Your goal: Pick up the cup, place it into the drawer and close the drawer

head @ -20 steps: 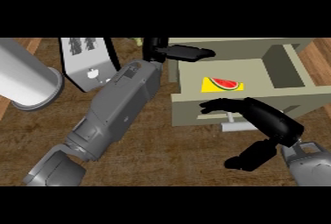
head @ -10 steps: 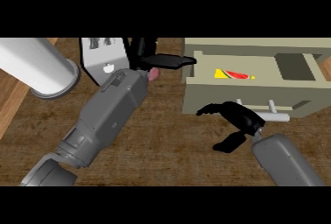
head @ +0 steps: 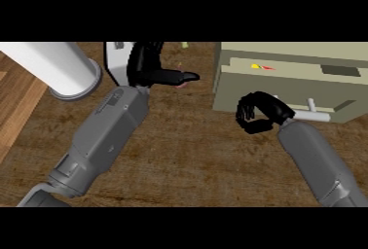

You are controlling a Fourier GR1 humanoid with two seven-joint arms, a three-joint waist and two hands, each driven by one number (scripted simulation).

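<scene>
The beige drawer stands almost fully pushed in. Only a narrow slit shows at its top, with a yellow and red object inside; I cannot tell whether that is the cup. A white handle sticks out of the drawer front. My right hand is curled with nothing in it, against the drawer front just left of the handle. My left hand rests at the top of the view, fingers straight and thumb pointing right. A small pink bit shows under the thumb tip.
A tall white cylinder stands at the upper left on the brown counter. A white appliance lies partly hidden behind my left hand. The counter's edge and a lighter wooden floor run down the left side.
The drawer has slid from wide open to nearly shut. My right hand has moved in with the drawer front and curled up. The left hand has shifted left.
</scene>
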